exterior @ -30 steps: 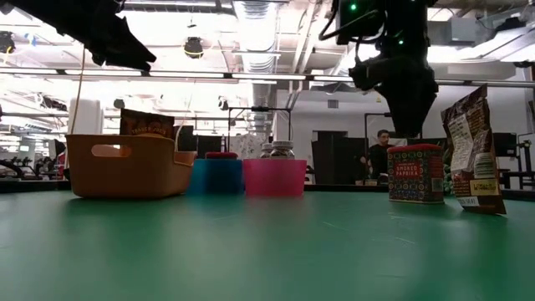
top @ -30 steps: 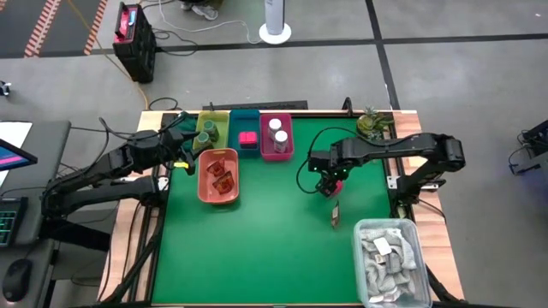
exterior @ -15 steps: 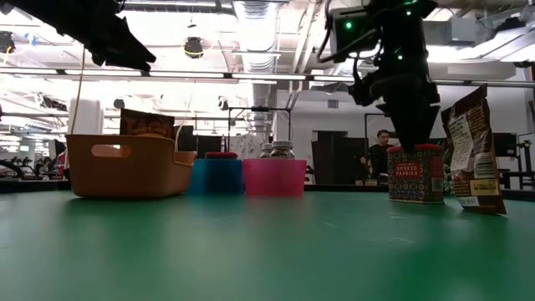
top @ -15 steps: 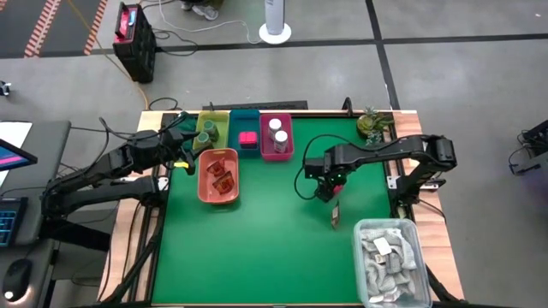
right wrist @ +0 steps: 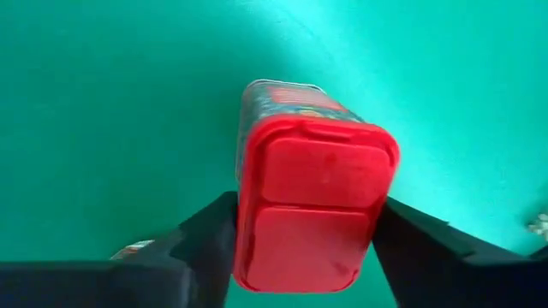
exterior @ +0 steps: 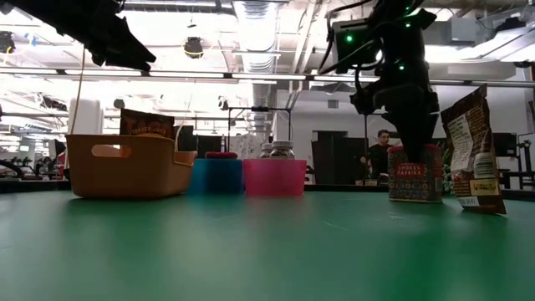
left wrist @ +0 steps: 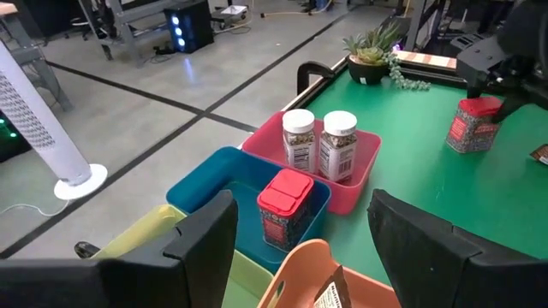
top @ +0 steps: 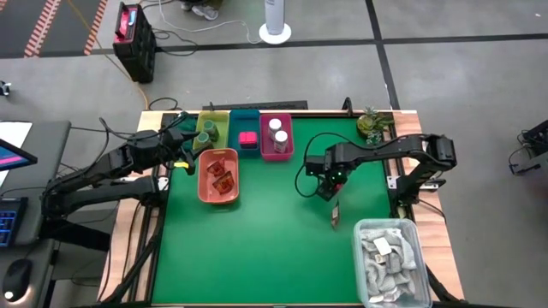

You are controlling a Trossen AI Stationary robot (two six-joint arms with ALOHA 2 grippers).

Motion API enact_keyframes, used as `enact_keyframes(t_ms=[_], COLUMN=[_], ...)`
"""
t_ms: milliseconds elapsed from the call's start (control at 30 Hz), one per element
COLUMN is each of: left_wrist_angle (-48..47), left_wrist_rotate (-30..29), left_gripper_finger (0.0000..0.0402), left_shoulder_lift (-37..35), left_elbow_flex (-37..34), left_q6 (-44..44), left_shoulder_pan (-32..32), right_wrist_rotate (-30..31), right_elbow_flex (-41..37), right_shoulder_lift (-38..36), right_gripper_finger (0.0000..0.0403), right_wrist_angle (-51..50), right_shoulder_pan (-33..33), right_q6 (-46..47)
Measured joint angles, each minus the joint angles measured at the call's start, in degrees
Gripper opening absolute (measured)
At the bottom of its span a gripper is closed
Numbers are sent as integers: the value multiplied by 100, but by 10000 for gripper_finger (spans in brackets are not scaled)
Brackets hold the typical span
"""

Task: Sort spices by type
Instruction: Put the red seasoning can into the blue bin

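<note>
A boxy tin with a red cap (right wrist: 312, 205) stands upright on the green table (top: 257, 248), right of its middle. My right gripper (top: 328, 185) points down over the tin and is closing around its cap. A red-brown sachet (exterior: 472, 150) stands just beside the tin, nearer the table's near edge. My left gripper (left wrist: 304, 214) hangs open above the far-left trays, holding nothing. White-capped jars (left wrist: 318, 141) stand in the pink tray (top: 276, 147), a red-capped pack (left wrist: 284, 205) stands in the blue tray, and sachets (top: 220, 174) lie in the orange tray. My right gripper is closing on the tin's red cap (right wrist: 257, 214) from two opposite sides, one finger (right wrist: 201, 244) on each. The fingers come from above and point down. The tin (exterior: 415, 177) stands upright with its base on the table.
A clear bin of pale grey rags (top: 390, 257) sits at the near right corner. A small potted plant (top: 371, 124) stands at the far right. A yellow-green tray (top: 212, 127) holds a greenish jar at the far left. The table's near half is bare green.
My right gripper has come down from above the tin until its fingers stand around the red cap. The tin has stayed in place on the table.
</note>
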Motion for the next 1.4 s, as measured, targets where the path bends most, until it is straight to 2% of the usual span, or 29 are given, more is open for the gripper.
enact_keyframes(t_ms=[67, 267, 467, 700, 800, 933, 1100, 1400], left_wrist_angle=[1, 11, 285, 328, 500, 742, 915, 842], left_wrist_rotate=[-1, -1, 0, -1, -1, -4, -4, -282], left_gripper_finger=[251, 251, 251, 251, 251, 251, 251, 251], left_shoulder_lift=[-1, 0, 0, 81, 181, 409, 602, 369], left_elbow_flex=[0, 0, 0, 0, -5, -48, -50, -50], left_q6=[0, 0, 0, 3, 57, 166, 328, 581], left_shoulder_pan=[0, 0, 0, 0, 0, 11, 11, 13], right_wrist_rotate=[0, -80, -96, -96, -29, 97, 103, 662], right_elbow_flex=[0, 88, 795, 1463, 1893, 2781, 4284, 6888], right_shoulder_lift=[0, 1, 2, 18, 240, 917, 1976, 3488], right_gripper_finger=[238, 235, 235, 237, 237, 238, 239, 239], right_wrist_angle=[-2, 49, 88, 813, 952, 848, 649, 859], right_shoulder_pan=[-44, -77, -54, 30, -7, -96, -235, -865], right_q6=[-38, -246, -515, -1013, -1249, -1790, -2918, -4597])
